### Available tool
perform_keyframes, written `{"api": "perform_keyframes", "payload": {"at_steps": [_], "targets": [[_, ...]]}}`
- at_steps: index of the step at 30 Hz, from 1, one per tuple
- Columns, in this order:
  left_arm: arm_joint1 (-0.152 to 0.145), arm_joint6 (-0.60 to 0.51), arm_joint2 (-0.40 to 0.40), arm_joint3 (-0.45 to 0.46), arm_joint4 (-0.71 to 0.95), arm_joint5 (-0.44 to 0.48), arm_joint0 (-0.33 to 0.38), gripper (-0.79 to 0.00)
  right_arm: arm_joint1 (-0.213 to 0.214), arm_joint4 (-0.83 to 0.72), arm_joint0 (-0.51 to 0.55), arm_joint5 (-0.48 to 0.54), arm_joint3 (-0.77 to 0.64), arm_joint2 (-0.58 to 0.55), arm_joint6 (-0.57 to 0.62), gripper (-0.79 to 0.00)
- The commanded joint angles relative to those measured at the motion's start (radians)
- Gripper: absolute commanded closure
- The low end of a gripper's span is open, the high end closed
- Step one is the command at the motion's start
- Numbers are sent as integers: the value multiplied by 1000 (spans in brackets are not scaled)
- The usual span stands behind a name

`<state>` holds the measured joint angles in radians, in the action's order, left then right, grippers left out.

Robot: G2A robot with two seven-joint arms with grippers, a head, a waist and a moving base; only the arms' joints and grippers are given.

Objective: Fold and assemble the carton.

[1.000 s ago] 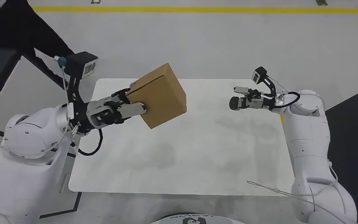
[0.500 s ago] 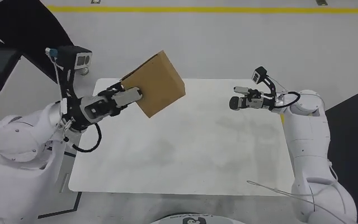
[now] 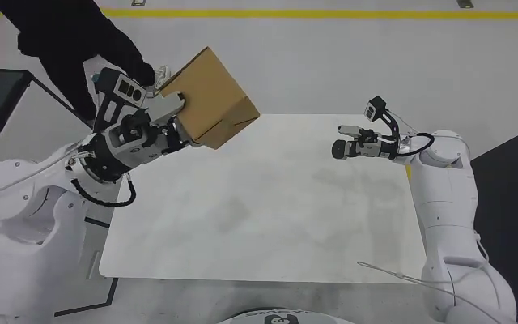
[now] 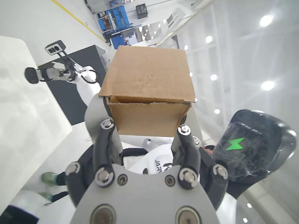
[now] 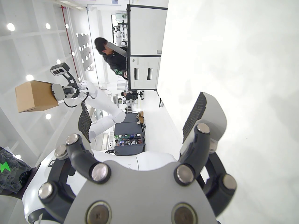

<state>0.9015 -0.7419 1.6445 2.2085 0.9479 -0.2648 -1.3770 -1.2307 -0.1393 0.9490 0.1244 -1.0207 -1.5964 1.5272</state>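
The brown carton (image 3: 212, 93) hangs folded into a closed box, tilted, above the table's far left corner. My left gripper (image 3: 174, 109) is shut on its near end, with one finger on each side of the carton (image 4: 147, 78). A person's dark-trousered leg (image 3: 144, 74) is right beside the carton's left corner; I cannot tell whether it touches. My right gripper (image 3: 337, 149) stands open and empty over the far right part of the white table (image 3: 267, 211). The right wrist view has the open gripper (image 5: 142, 108) close up and the carton (image 5: 35, 96) far off.
The table top (image 5: 233, 36) carries nothing else. A thin wire (image 3: 396, 275) lies off its front right corner. A dark cabinet (image 3: 12, 89) stands right of the table, and a yellow floor line (image 3: 324, 14) runs behind it.
My left arm has lifted the carton and swung it toward the far left, off the table's corner. A person's foot has come in beside it. The right arm has stayed still.
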Motion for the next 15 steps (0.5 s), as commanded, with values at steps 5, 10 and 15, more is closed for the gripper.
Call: {"api": "perform_keyframes", "payload": {"at_steps": [5, 10, 15], "targets": [[8, 44, 10, 14, 438, -193, -25, 0, 0, 0, 0, 0, 0, 0, 0, -785], [9, 49, 25, 28, 549, -280, -32, 0, 0, 0, 0, 0, 0, 0, 0, -785], [9, 49, 25, 28, 549, -280, -32, 0, 0, 0, 0, 0, 0, 0, 0, -785]]}}
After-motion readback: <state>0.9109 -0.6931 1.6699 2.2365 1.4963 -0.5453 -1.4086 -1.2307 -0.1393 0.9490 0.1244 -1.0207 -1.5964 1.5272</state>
